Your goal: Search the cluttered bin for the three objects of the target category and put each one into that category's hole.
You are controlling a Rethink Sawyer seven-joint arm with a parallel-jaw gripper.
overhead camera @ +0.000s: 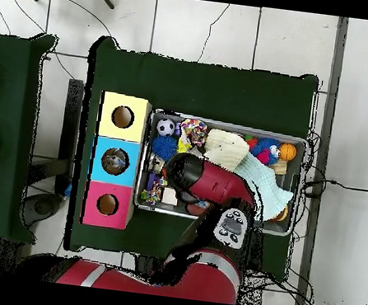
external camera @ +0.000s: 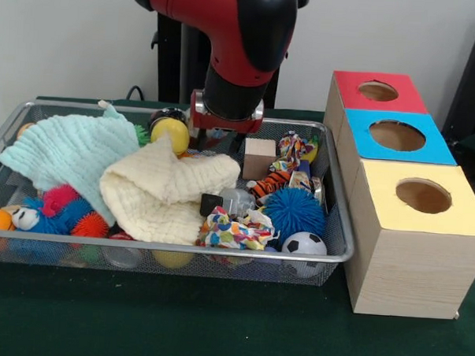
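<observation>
Green cloth covers the table (external camera: 176,325), carrying a wire bin (external camera: 339,230) of clutter beside three wooden boxes with red (external camera: 378,91), blue (external camera: 397,136) and yellow (external camera: 423,195) holes. The gripper (external camera: 215,139) hangs low at the bin's rear edge beside a yellow ball (external camera: 170,134); it is wide open, but whether it holds anything cannot be determined.

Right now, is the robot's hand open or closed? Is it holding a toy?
Gripper: low over the bin, open, but whether it is holding something cannot be told.

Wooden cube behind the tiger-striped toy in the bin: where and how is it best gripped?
Probably from straight above, closing on two opposite flat side faces of the wooden cube. It sits upright with its top bare, but the tiger-striped toy crowds its front, so the left face looks freer.
</observation>
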